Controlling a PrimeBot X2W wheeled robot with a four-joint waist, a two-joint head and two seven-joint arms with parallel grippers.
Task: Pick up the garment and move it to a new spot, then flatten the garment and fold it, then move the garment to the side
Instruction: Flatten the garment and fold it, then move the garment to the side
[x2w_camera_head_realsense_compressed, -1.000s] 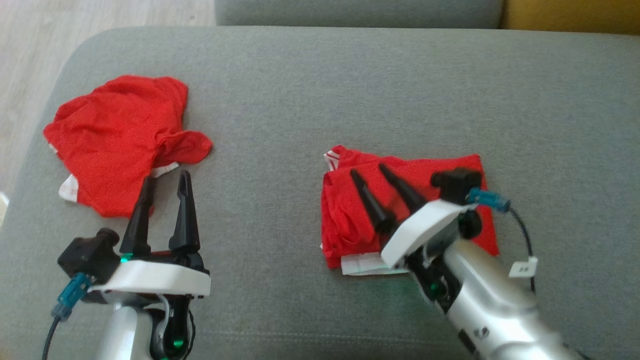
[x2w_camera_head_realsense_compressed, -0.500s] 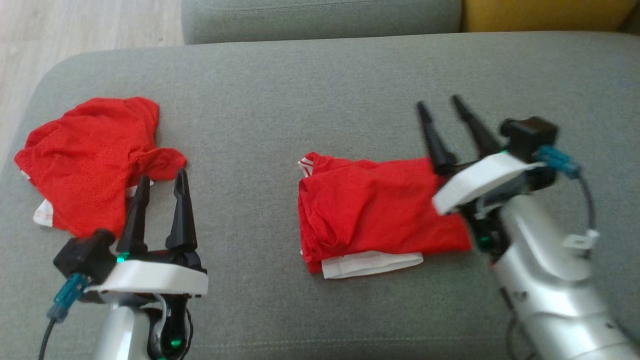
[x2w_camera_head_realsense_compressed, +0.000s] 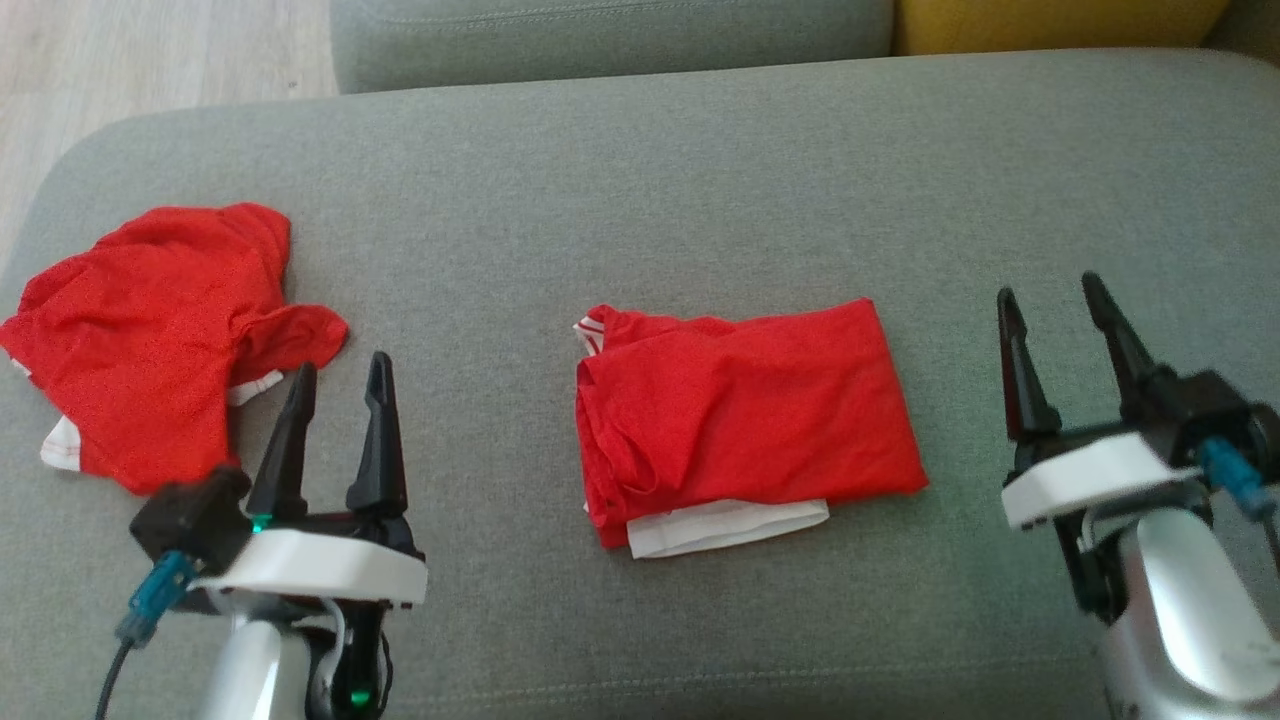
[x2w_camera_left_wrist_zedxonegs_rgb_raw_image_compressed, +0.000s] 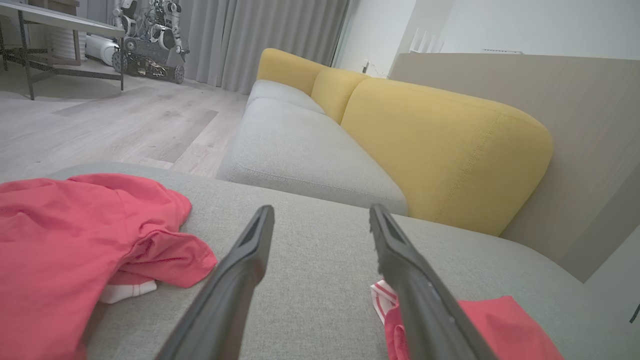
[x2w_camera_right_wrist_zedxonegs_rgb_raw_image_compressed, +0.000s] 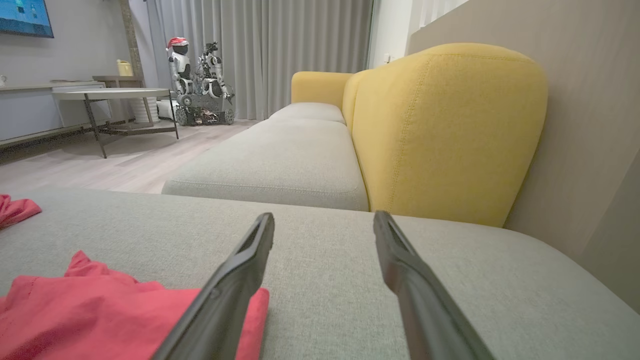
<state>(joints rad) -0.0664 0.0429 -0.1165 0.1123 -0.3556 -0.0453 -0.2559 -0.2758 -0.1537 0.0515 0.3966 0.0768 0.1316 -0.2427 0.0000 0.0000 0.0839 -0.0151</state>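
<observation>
We're hovering left gripper (x2w_camera_head_realsense_compressed: 342, 362) and right gripper (x2w_camera_head_realsense_compressed: 1047, 286), both spread wide and empty, flanking folded red fabric garment (x2w_camera_head_realsense_compressed: 750, 400).

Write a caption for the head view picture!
Folded red garment lies on the gray cushion; a crumpled red garment sits left; left end effector and right end effector open.
</observation>
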